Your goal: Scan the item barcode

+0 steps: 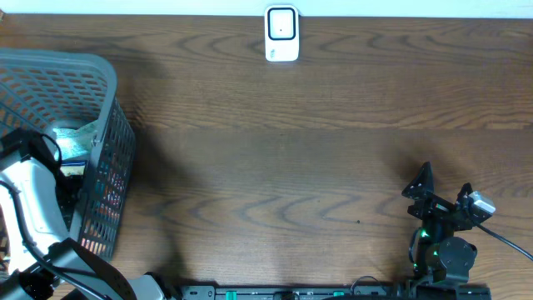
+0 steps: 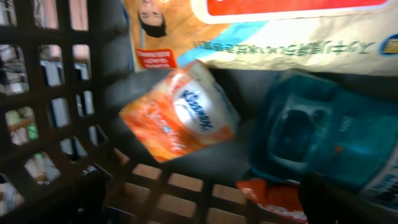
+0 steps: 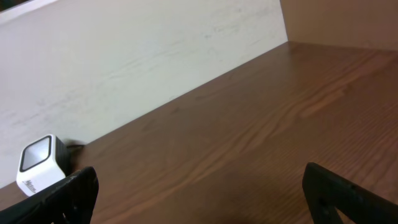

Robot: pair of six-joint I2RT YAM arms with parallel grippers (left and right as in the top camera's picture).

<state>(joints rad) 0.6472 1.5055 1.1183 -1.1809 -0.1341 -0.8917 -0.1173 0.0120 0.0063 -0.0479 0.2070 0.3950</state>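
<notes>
Left gripper (image 2: pixel 202 205), jaws apart, inside basket (image 1: pixel 115 158) at frame left above tissue pack (image 2: pixel 180 113); right gripper (image 1: pixel 444 187), jaws apart, lower right.

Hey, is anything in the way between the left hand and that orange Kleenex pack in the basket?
Nothing visible. The open left hand is inside the basket, and the Kleenex pack lies uncovered just ahead. A teal pack sits beside it, not over it.

orange tissue pk (image 2: pixel 180 118), reads Kleenex
</notes>
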